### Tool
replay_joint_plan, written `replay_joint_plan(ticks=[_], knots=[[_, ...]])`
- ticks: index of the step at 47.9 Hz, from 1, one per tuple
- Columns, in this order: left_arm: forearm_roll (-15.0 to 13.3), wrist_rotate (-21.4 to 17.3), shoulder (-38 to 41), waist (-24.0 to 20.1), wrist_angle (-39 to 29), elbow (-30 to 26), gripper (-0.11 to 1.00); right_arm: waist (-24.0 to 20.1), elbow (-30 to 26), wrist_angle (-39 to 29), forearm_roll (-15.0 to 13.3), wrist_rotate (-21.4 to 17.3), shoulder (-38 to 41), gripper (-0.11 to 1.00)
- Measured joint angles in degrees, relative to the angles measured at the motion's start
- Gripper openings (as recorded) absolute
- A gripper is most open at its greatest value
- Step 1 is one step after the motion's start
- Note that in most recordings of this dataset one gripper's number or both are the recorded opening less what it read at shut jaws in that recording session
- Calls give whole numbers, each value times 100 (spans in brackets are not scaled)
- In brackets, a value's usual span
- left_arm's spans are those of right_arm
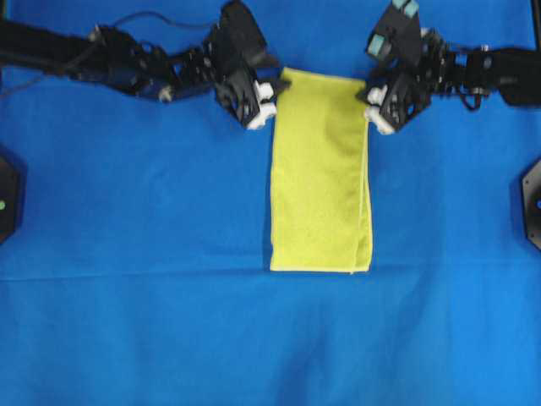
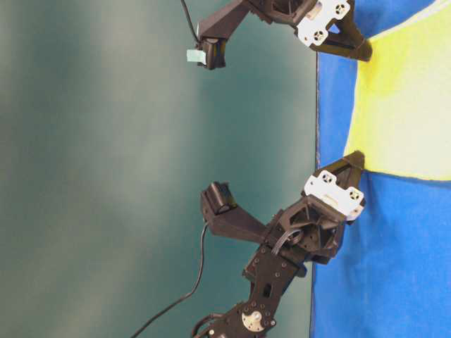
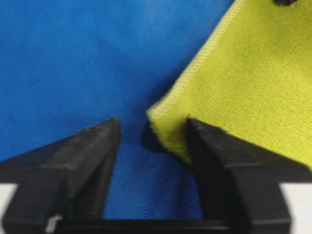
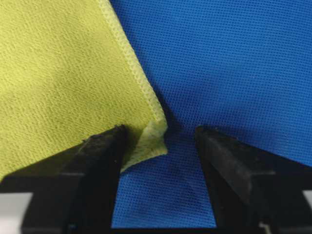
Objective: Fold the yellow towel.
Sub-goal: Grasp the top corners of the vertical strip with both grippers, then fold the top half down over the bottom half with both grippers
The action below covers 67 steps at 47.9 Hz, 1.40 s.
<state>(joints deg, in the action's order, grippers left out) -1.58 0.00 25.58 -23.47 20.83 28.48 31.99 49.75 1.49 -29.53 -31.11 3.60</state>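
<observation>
**Yellow corners sit between both pairs of jaws**

Black jaws of the left hand [image 3: 151,146] stand parted astride one far corner of the yellow towel [image 1: 321,169], not yet pinching it. The right hand [image 4: 158,146] is likewise unclenched, the other far corner lying between its jaws. Outward from both hands, the towel's long axis runs away toward the near edge of the blue cloth [image 1: 127,321] covering the desk. Each hand is equally near its own corner. Count: one towel, two hands.
</observation>
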Motion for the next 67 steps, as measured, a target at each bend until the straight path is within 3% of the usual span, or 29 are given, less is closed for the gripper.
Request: replay_joint_plan(ticks=[9, 34, 50, 67], knots=[[0, -97, 62, 97, 35, -53, 3, -62, 0, 9, 0, 0, 0, 5], [9, -325, -97, 141, -158, -44, 2, -132, -9, -26, 53, -53, -44, 6], [9, -633, -879, 141, -729, -35, 2, -193, -9, -466, 53, -44, -782, 6], [18, -650, -940, 202, -870, 18, 2, -246, 26, -519, 53, -62, -976, 6]])
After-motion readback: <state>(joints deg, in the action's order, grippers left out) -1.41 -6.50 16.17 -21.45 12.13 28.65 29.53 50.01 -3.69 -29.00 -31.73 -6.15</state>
